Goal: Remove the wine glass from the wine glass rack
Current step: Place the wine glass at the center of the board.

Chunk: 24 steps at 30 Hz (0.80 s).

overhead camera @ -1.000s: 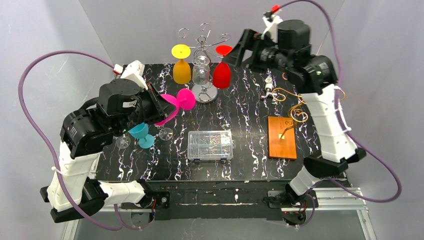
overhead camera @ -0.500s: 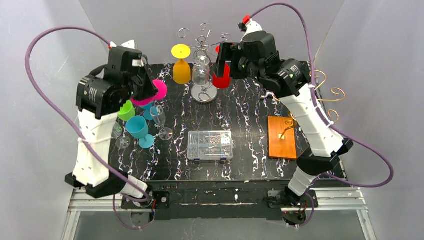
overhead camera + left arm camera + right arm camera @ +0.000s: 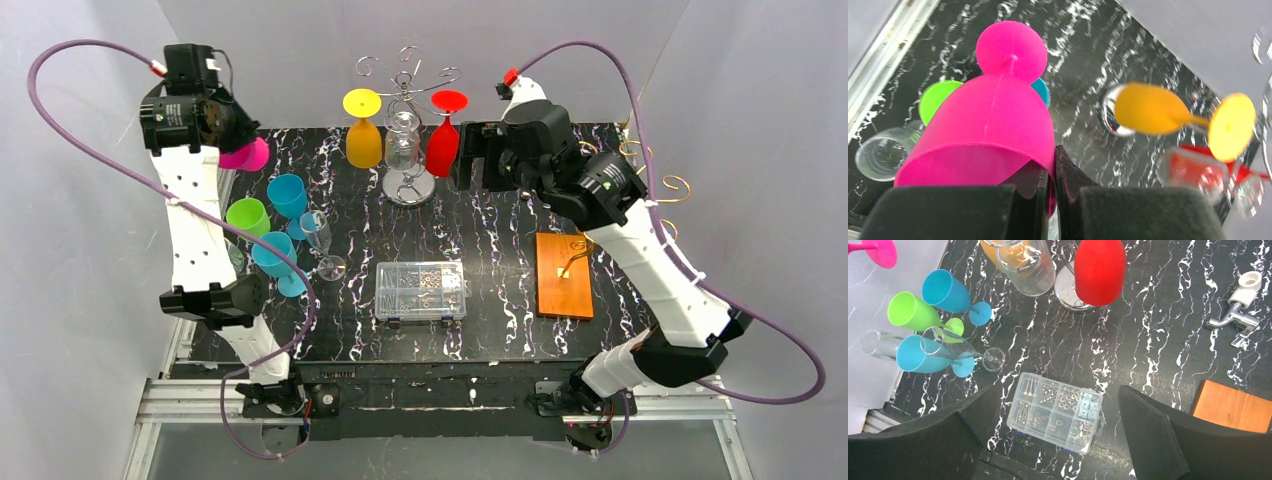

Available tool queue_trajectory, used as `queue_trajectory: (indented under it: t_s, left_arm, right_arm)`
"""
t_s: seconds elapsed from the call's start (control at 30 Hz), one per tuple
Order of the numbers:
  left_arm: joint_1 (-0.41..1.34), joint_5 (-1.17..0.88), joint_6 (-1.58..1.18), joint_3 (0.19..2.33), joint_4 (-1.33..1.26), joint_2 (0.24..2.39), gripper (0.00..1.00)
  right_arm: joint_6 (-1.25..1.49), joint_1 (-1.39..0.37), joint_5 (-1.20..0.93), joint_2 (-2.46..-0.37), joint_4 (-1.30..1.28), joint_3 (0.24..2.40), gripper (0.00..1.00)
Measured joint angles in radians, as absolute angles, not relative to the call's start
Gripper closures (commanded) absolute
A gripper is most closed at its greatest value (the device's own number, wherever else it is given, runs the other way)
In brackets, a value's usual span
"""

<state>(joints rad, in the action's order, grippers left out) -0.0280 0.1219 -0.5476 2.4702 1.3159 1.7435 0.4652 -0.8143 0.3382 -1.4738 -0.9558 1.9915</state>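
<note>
The wire wine glass rack (image 3: 405, 75) stands at the table's back on a round chrome base (image 3: 410, 188). From it hang a yellow glass (image 3: 363, 130), a clear glass (image 3: 402, 140) and a red glass (image 3: 443, 135). My left gripper (image 3: 232, 140) is raised at the far left, shut on the rim of a pink wine glass (image 3: 247, 156) (image 3: 993, 115), away from the rack. In the left wrist view its jaws (image 3: 1054, 170) pinch the pink wall. My right gripper (image 3: 480, 158) (image 3: 1058, 390) hangs open and empty just right of the red glass (image 3: 1099, 270).
Blue (image 3: 288, 195), green (image 3: 246, 215) and clear (image 3: 320, 235) glasses crowd the table's left side. A clear box of screws (image 3: 420, 290) lies in the middle. A wooden block (image 3: 564, 273), a metal tap fitting (image 3: 1240, 305) and gold wire (image 3: 590, 215) lie at the right.
My left arm has swung down and back to the far left, carrying the pink glass over the standing glasses. My right gripper, still open, has shifted to just right of the red glass.
</note>
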Motion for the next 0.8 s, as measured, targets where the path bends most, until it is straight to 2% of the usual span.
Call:
queue_trajectory:
  t_s: [0.2,0.8]
  left_arm:
    - [-0.171,0.092,-0.535,2.497,1.28,1.844,1.0]
    - [-0.222,0.077,-0.458,2.501,1.256,2.152,1.0]
  right_arm:
    - [0.456,-0.814,0.338,-1.404,-0.931,1.9,0.02]
    - [0.425,-0.814,0.315,-1.348,-0.867,1.725,0.02]
